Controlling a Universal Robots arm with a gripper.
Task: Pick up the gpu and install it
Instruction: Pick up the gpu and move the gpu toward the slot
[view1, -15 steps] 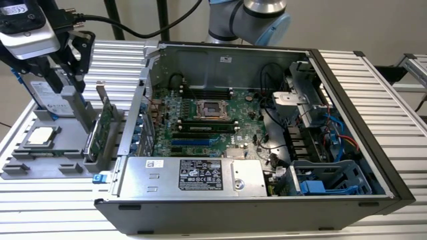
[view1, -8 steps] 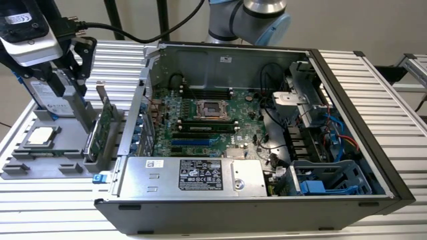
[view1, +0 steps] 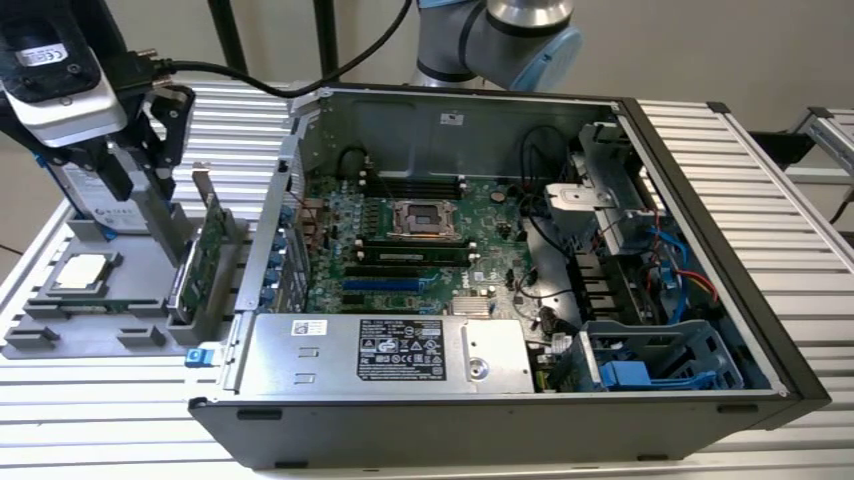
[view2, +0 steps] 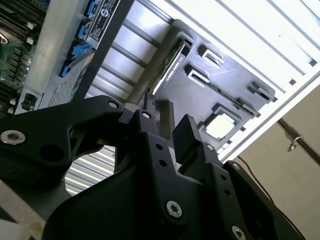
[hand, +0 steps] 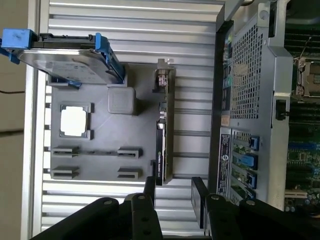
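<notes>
The gpu (view1: 208, 262) stands on edge in a slot of the grey holder tray (view1: 80, 335) at the exterior view's left, green board facing the case. In the wrist views I see the gpu (hand: 164, 135) (view2: 171, 67) edge-on, with its silver bracket (hand: 163, 75) at one end. My gripper (view1: 140, 175) hangs above the tray, over the gpu's far end and apart from it. It is open (hand: 175, 196) (view2: 167, 119), and the two black fingers (hand: 149, 189) have nothing between them.
The open computer case (view1: 694, 200) lies beside the tray, its motherboard (view1: 487, 262) and blue slot (view1: 387, 284) exposed. A hard drive in a blue frame (hand: 65, 57) and a square CPU chip (hand: 75, 120) also sit on the tray. The power supply (view1: 387, 350) fills the case's near side.
</notes>
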